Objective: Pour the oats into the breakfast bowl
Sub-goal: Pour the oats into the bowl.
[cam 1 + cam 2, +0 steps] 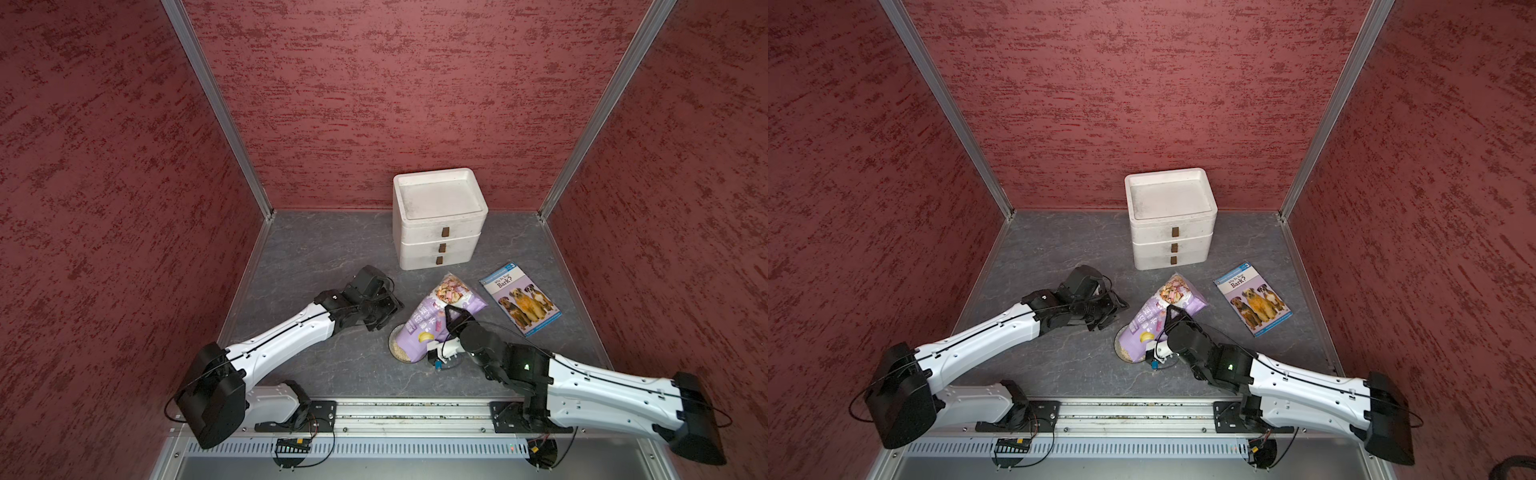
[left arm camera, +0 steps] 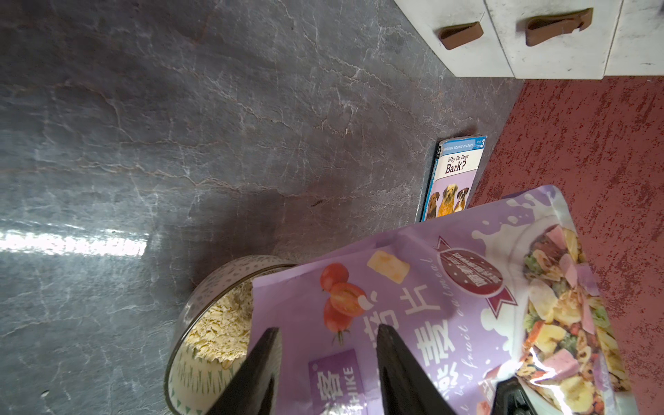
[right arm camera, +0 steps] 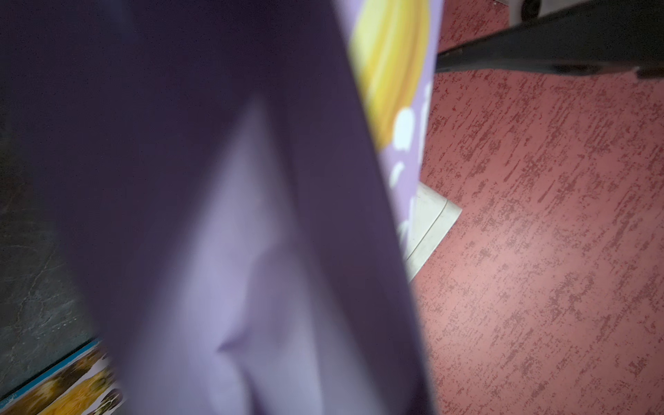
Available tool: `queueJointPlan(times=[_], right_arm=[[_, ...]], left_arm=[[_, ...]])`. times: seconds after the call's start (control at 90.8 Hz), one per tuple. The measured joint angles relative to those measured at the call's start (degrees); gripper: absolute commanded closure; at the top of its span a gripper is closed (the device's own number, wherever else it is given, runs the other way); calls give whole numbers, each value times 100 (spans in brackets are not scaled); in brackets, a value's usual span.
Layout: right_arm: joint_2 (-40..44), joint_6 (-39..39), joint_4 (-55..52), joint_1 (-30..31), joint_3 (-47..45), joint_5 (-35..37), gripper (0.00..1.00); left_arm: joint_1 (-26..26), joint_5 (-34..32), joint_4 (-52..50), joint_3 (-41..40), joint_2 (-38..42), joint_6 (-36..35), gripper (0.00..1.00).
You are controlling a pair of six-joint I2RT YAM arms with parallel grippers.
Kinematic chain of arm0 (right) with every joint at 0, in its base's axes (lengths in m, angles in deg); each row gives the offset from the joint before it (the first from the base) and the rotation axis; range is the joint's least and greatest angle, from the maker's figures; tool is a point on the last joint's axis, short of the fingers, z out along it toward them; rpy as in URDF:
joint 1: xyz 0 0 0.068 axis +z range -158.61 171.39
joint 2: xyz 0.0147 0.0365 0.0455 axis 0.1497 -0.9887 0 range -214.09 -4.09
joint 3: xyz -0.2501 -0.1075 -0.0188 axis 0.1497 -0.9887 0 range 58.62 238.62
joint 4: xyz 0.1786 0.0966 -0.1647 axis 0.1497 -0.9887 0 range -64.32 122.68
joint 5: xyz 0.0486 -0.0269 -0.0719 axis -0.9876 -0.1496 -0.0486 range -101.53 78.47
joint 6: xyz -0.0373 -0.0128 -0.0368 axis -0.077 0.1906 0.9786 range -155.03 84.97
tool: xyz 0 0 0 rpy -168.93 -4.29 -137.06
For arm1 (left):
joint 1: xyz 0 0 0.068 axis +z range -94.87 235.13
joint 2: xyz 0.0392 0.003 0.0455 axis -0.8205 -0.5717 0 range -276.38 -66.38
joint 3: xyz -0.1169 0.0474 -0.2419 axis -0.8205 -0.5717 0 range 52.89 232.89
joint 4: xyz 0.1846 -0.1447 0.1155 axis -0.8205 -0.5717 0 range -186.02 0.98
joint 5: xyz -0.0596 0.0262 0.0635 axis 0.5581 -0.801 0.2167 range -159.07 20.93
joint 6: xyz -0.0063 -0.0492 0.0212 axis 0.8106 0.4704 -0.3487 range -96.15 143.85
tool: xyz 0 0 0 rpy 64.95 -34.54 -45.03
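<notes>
The lavender pouch (image 1: 428, 320) (image 1: 1148, 322) is tipped mouth-down over the breakfast bowl (image 1: 393, 344) (image 1: 1117, 347), its food-photo end raised toward the back. Pale oats (image 1: 402, 354) (image 2: 219, 330) lie heaped in the bowl (image 2: 215, 284) under the pouch mouth. My right gripper (image 1: 451, 318) (image 1: 1173, 313) is shut on the pouch's right side; in the right wrist view the purple pouch (image 3: 251, 215) fills much of the frame and a dark jaw shows at the top right. My left gripper (image 1: 386, 316) (image 2: 328, 328) hangs open just left of the pouch (image 2: 431, 305), nothing between its fingers.
A white foam drawer box (image 1: 438, 220) (image 1: 1169, 216) stands at the back behind the pouch. A blue dog-cover book (image 1: 519, 297) (image 2: 454, 176) lies flat to the right. Red walls close three sides; the metal arm rail (image 1: 415, 415) runs along the front.
</notes>
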Motion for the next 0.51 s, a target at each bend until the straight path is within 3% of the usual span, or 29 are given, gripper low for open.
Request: queueJointPlan(times=[0.507], right_arm=[[87,-7,-85,-15,0,46,100]], left_arm=[[28,-2,-7,2,-2,-2,53]])
